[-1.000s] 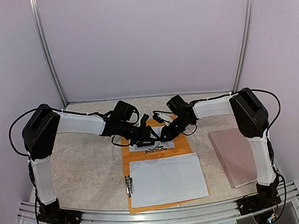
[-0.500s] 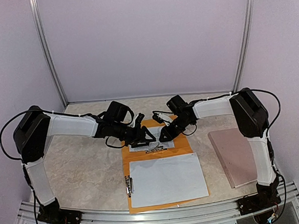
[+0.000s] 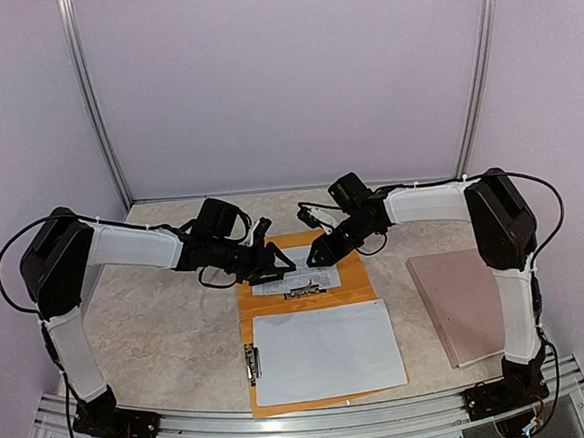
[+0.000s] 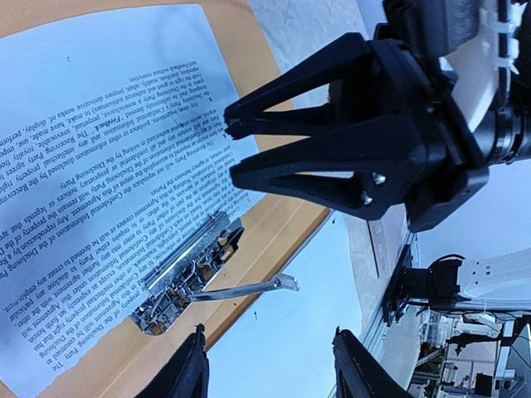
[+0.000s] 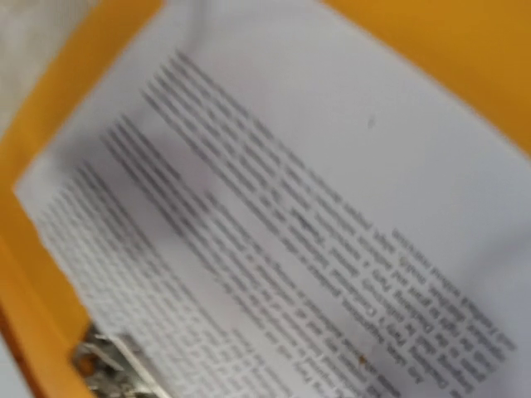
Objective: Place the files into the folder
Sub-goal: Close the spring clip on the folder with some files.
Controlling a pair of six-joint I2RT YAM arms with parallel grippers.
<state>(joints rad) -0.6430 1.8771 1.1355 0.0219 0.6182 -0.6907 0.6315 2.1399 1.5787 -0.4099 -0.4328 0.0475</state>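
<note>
The orange folder (image 3: 354, 280) lies open in the middle of the table. A printed sheet of the files (image 3: 294, 282) rests on its far half under the metal clip (image 3: 302, 291). Another white sheet (image 3: 326, 349) covers the near half. My left gripper (image 3: 280, 268) hovers just left of the clip, open and empty. In the left wrist view its tips (image 4: 270, 365) frame the clip (image 4: 191, 274), whose lever (image 4: 249, 288) sticks up. My right gripper (image 4: 231, 149) hangs over the printed sheet (image 4: 99, 149), jaws slightly apart and empty. The blurred right wrist view shows text, folder, part of the clip and a bit of table.
A pinkish-brown flat board (image 3: 463, 302) lies at the right of the table under my right arm. A second metal clip (image 3: 252, 362) sits at the folder's near-left edge. Metal frame posts stand at the back corners.
Both grippers have backed off the clip: the left to the left, the right up. The right jaws have parted.
</note>
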